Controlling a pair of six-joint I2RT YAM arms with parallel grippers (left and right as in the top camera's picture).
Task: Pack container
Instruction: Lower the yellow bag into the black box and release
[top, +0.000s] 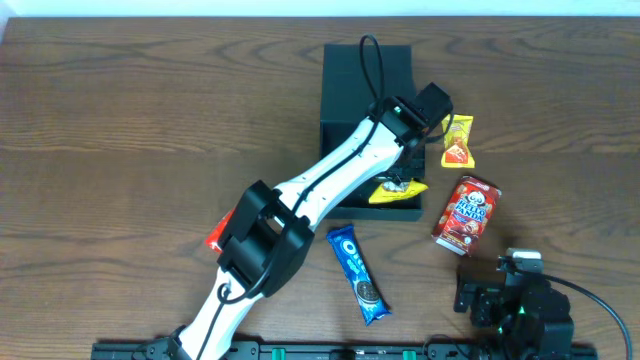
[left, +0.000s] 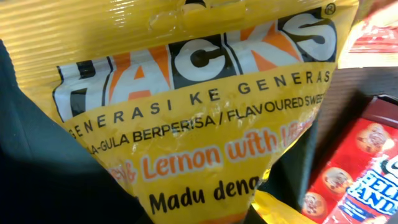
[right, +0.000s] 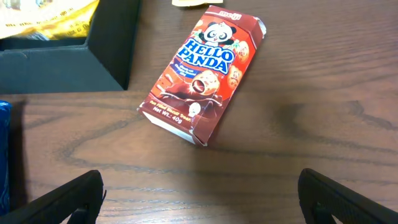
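The dark container (top: 345, 100) stands open at the table's middle back. My left gripper (top: 405, 175) reaches over its front right corner and is shut on a yellow Hacks sweet packet (top: 397, 190), which hangs over the box's inside. The packet fills the left wrist view (left: 199, 106), with the dark container (left: 37, 162) behind it. My right gripper (right: 199, 199) is open and empty, low over the table at the front right (top: 500, 300). The container's corner (right: 74, 62) shows in the right wrist view.
A red Hello Panda box (top: 466, 214) lies right of the container, also in the right wrist view (right: 205, 71). A second yellow packet (top: 458, 142) lies behind it. A blue Oreo packet (top: 358, 273) lies in front. A red packet (top: 216, 235) peeks out under the left arm.
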